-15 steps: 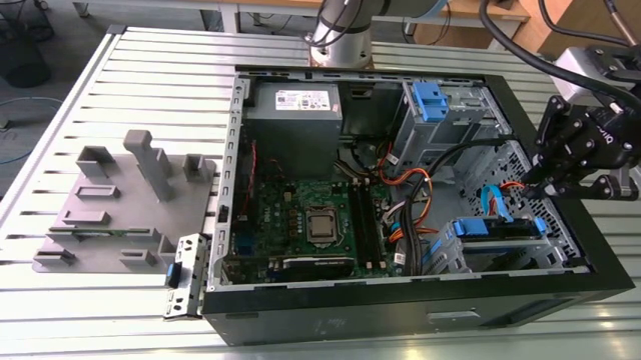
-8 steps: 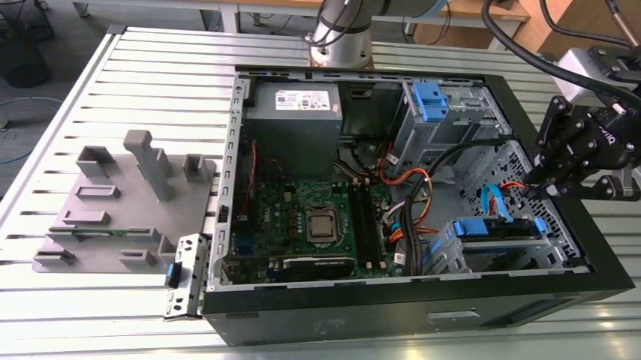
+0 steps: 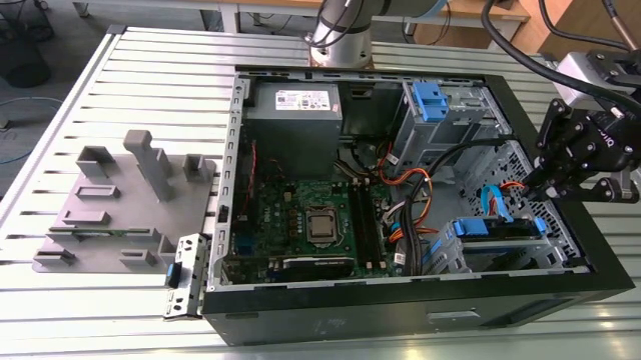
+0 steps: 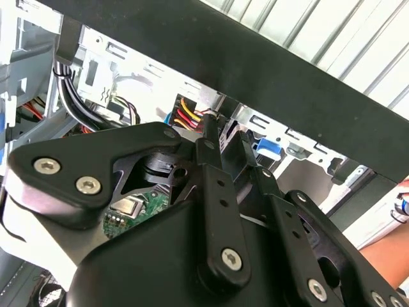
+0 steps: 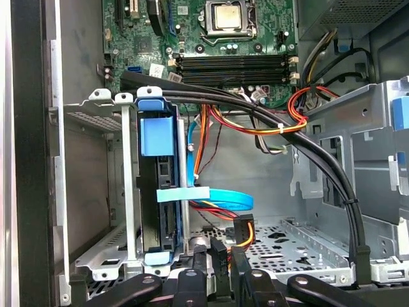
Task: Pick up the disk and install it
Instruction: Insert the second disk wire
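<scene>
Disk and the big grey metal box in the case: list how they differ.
1. The disk is slim; the grey metal box is far bulkier.
2. The disk is edged with blue plastic; the box is plain grey with a white sticker.
3. The disk sits in a metal cage toward the exterior view's right; the box sits toward its left.
Both are inside the black case.

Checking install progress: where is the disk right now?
The disk sits in the drive cage inside the computer case, at the exterior view's lower right, just below the gripper; in the first wrist view it stands beside orange cables.
</scene>
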Robot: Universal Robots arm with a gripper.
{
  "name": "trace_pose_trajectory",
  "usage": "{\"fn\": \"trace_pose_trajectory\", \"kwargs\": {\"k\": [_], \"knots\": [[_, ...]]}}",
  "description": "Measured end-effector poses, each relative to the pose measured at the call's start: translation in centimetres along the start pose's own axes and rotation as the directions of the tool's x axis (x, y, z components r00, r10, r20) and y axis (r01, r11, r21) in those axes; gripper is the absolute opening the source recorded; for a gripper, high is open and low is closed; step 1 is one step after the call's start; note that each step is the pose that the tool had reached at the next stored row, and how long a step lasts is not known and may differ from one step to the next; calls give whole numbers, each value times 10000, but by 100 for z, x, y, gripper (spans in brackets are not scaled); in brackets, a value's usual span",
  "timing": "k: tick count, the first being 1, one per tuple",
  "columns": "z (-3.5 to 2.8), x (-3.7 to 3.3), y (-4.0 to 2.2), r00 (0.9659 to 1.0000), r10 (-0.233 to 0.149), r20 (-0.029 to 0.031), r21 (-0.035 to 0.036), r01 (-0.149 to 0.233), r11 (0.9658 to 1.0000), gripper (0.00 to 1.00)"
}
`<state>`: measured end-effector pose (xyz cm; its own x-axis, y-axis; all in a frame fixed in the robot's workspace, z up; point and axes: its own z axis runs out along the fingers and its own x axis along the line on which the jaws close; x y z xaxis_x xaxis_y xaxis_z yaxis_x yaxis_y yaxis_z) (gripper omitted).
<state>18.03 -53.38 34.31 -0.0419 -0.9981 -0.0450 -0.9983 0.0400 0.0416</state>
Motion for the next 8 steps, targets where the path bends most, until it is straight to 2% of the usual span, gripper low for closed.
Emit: {"fn": "trace_pose_trajectory", "kwargs": {"k": [5, 6, 8], "knots": [[7, 1, 0, 10000, 0, 2, 0, 0, 10000, 29], [8, 0, 0, 10000, 0, 2, -1, 0, 10000, 16], [8, 0, 0, 10000, 0, 2, 0, 0, 10000, 16]]}}
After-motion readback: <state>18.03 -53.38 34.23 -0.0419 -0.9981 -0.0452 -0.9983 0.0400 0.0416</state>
